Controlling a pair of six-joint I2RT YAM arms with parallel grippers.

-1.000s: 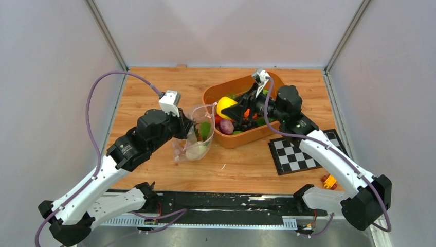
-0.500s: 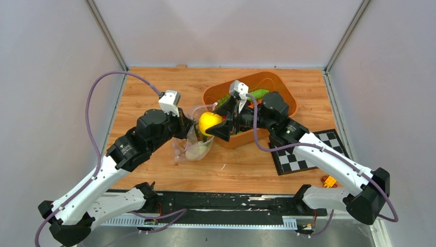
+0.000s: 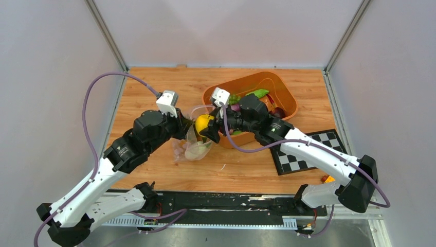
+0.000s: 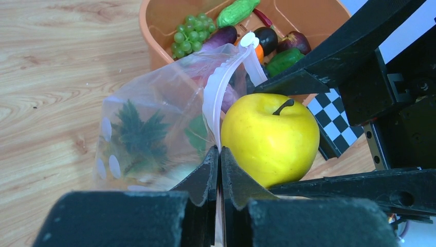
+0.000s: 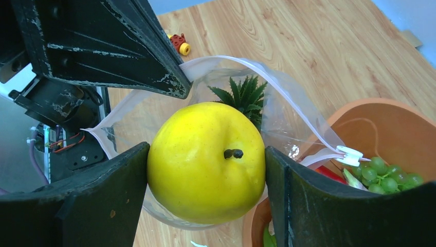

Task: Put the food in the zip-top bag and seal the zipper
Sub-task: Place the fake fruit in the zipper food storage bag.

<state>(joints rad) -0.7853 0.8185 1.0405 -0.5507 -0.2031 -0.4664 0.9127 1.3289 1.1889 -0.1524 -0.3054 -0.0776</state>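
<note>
1. Nearest the arms' bases, a checkered board (image 3: 301, 152) lies on the wooden table (image 3: 154, 82) at the right, apart from the work.
2. The left claw (image 4: 219, 159) is pinched tight, finger against finger, on the bag (image 4: 139, 134) at its mouth edge. The zipper strip (image 4: 216, 98) runs up out of the pinch.
3. The bag stands just left of the orange tub (image 3: 288, 98). Its mouth is held open as a loop, and a pineapple top (image 5: 244, 95) is already inside.
4. The loop's long axis runs from a free corner nearer the arms' bases towards the tub, where the white slider sits at the far end.
5. The right claw (image 5: 206, 154) is spread wide around a yellow fruit (image 4: 267, 136) and holds it on both sides, stem facing the wrist camera.
6. This is the relation that counts: the fruit sits right at the open mouth. From the right claw, the opening lies straight beyond the fruit, with the strip curving around both sides of it.
7. Whether the fruit has crossed the rim I cannot tell; it looks about level with it.
8. Likely next is easing it further in and letting go, a job for the right arm alone, since the left is busy keeping the mouth open.
9. Farthest, the tub holds green grapes (image 4: 187, 38) and other pieces not yet bagged.
</note>
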